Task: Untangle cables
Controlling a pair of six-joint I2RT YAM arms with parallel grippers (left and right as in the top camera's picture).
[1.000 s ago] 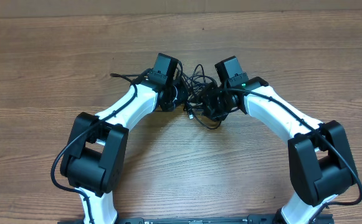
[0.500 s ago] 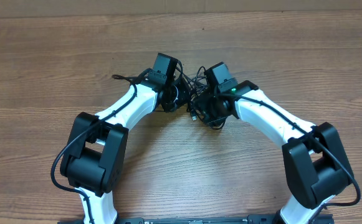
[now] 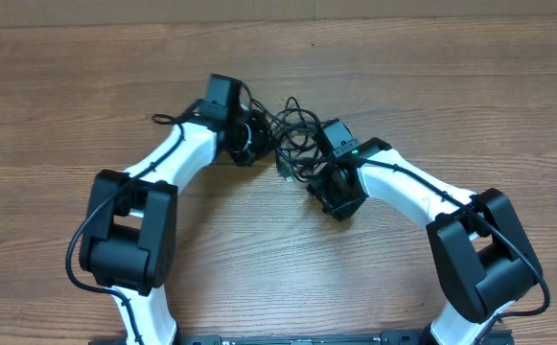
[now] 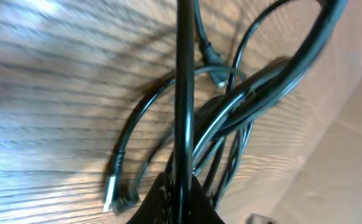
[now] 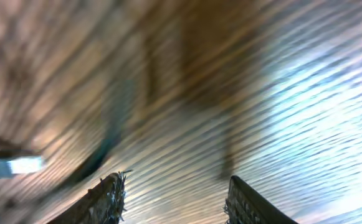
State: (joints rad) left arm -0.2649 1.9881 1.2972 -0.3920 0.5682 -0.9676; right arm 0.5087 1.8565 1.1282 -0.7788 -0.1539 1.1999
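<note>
The cables (image 3: 295, 134) are a loose tangle of thin black cords on the wooden table, between my two arms. My left gripper (image 3: 256, 137) is at the tangle's left edge. In the left wrist view it (image 4: 182, 193) is shut on one taut black strand (image 4: 184, 93) that runs straight up the frame. Other loops (image 4: 249, 93) and a silver-tipped plug (image 4: 109, 186) lie behind the strand. My right gripper (image 3: 334, 196) is just in front of the tangle and to its right. It (image 5: 174, 199) stands open over bare wood with nothing between its fingers. A blurred cord (image 5: 103, 146) and a plug tip (image 5: 15, 165) lie to the left.
The wooden table (image 3: 451, 77) stretches on all sides of the tangle. Both arms' white links and black joints (image 3: 125, 230) (image 3: 484, 249) stand at the near side. Thicker black arm cables run along the links.
My left arm has swung left and a little farther back with its strand, stretching the tangle that way. My right gripper has drawn back toward the near side, off the tangle.
</note>
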